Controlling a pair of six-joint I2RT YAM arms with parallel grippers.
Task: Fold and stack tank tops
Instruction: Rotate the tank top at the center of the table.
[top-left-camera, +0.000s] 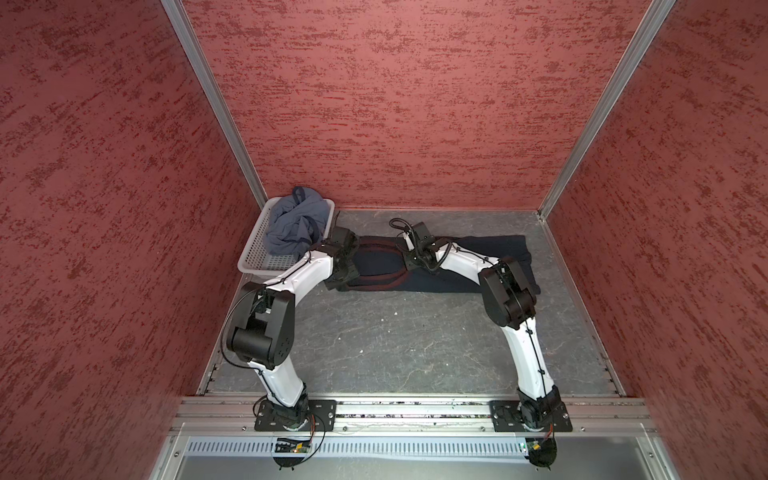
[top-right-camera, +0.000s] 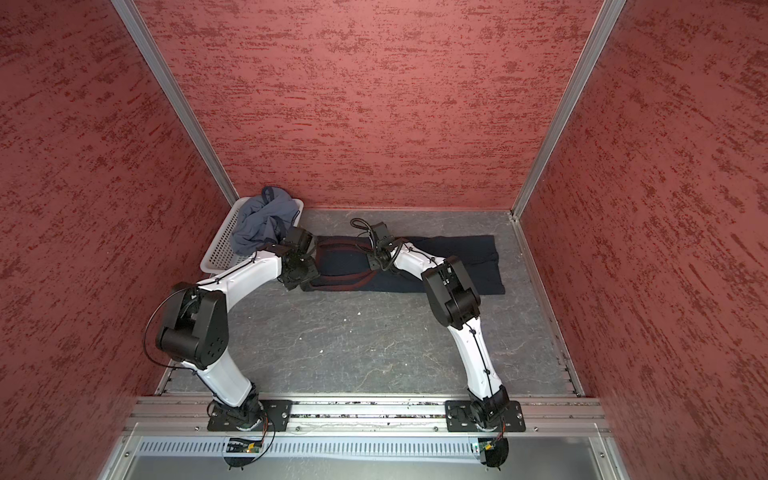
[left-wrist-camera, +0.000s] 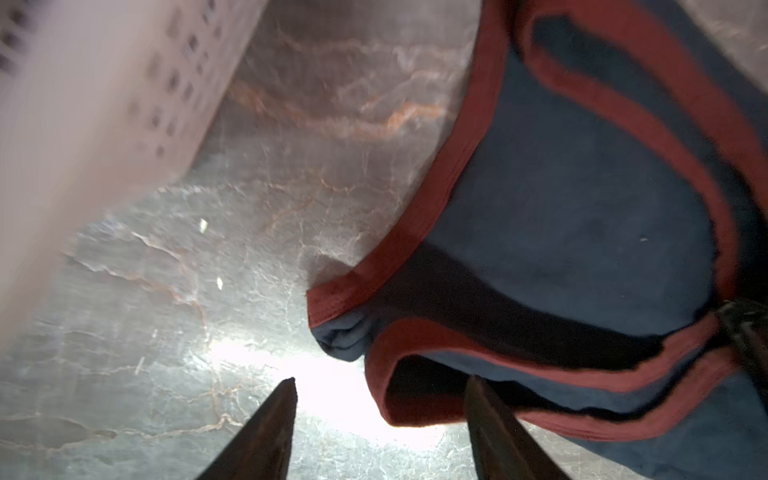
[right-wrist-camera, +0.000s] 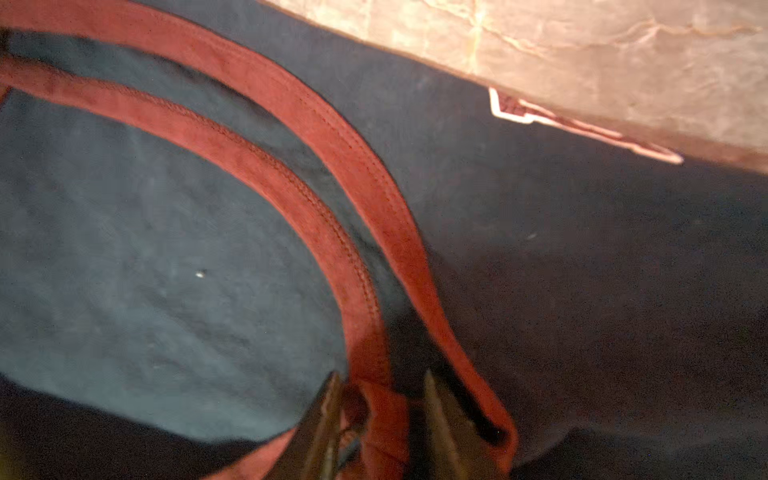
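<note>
The dark navy tank top with maroon trim lies flat across the back of the table, folded lengthwise, straps to the left. My left gripper hovers at the strap end, open. One maroon strap loop lies beside one of its fingers, ungripped. My right gripper is low over the armhole curve, its jaws a little apart. A fold of maroon trim lies loose between them. White lettering peeks at the cloth's edge. The slate blue-grey tank top is bunched in the basket.
The white perforated basket stands at the back left, its wall close to my left gripper. Red textured walls close in three sides. Grey marbled table stretches between the top and the arm bases.
</note>
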